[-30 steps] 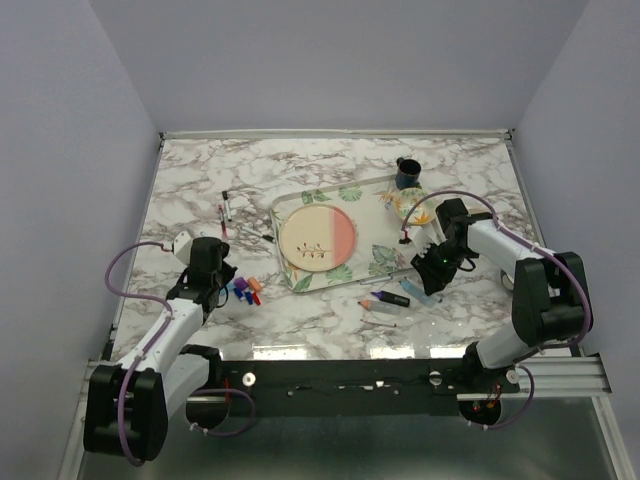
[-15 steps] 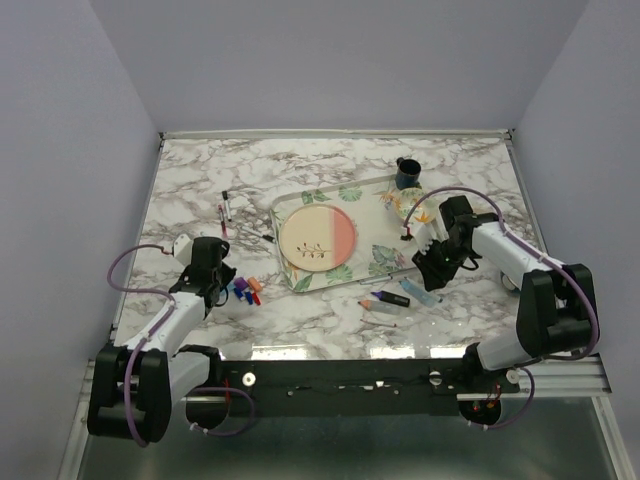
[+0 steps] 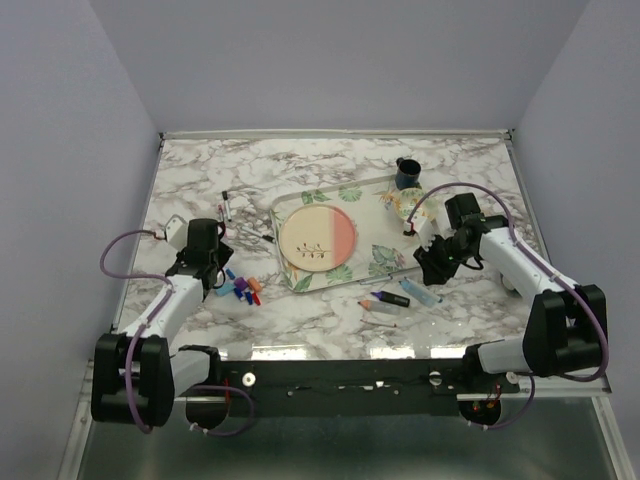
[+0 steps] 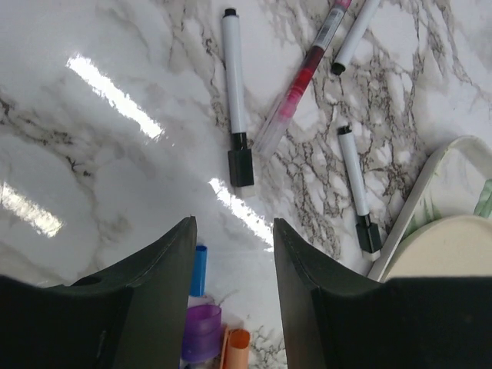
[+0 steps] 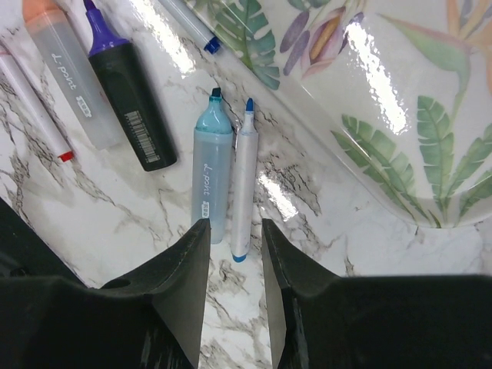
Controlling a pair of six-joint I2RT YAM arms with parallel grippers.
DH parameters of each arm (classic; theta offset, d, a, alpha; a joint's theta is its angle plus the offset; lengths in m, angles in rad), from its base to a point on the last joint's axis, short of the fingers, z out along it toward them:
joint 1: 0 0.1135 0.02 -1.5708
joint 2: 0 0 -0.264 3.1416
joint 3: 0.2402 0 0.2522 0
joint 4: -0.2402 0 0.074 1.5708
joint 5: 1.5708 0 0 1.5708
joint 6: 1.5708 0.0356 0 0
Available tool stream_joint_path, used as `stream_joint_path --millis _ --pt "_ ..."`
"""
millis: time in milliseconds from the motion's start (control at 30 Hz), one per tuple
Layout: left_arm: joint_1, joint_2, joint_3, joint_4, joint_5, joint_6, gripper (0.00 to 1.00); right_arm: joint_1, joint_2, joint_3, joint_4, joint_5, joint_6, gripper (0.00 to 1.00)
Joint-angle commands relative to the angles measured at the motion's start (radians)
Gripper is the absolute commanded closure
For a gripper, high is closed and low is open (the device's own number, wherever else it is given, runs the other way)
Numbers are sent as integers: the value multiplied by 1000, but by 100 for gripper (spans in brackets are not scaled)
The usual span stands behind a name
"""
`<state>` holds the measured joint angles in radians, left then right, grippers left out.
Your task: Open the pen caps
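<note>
My left gripper [image 3: 212, 270] is open and empty over the marble, just left of a heap of loose pen caps [image 3: 241, 290]. In the left wrist view its jaws [image 4: 234, 234] stand apart above a blue cap [image 4: 198, 270], a purple cap [image 4: 201, 332] and an orange cap [image 4: 237, 350]. Two white markers [image 4: 233, 73] [image 4: 352, 173] with black caps lie ahead. My right gripper [image 3: 432, 270] is open and empty [image 5: 234, 231] just above a light-blue highlighter [image 5: 210, 165] and a thin white blue-tipped marker [image 5: 242, 181], both uncapped.
A black highlighter with a purple tip [image 5: 127, 100], an orange highlighter [image 5: 65, 61] and a thin red-ended marker [image 5: 34, 100] lie left of them. A leaf-patterned tray [image 3: 283, 202] holds a pink plate [image 3: 317, 238]. A dark mug [image 3: 407, 173] and a patterned cup [image 3: 405, 205] stand at its far right.
My left arm has drawn back a little from the cap heap, toward the far left. My right gripper has shifted slightly farther from me.
</note>
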<state>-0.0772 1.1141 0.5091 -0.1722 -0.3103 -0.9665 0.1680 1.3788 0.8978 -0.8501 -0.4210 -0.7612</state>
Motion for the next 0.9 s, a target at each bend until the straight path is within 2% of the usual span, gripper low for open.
stream_joint_path --millis 0,133,333,600,867 --pt "13 172 170 -127 -93 -38 48 -8 -58 12 26 -55 7 59" --pt "13 262 259 -185 -115 -38 51 -9 -64 12 25 -56 7 59" --pt "34 338 310 -185 -135 -41 56 -7 -63 12 22 -62 2 59" --pt "70 519 402 -222 -58 -31 62 -7 -69 12 22 -65 -1 59" --pt "68 556 414 -228 -61 -17 63 -8 -69 12 19 -68 -3 59"
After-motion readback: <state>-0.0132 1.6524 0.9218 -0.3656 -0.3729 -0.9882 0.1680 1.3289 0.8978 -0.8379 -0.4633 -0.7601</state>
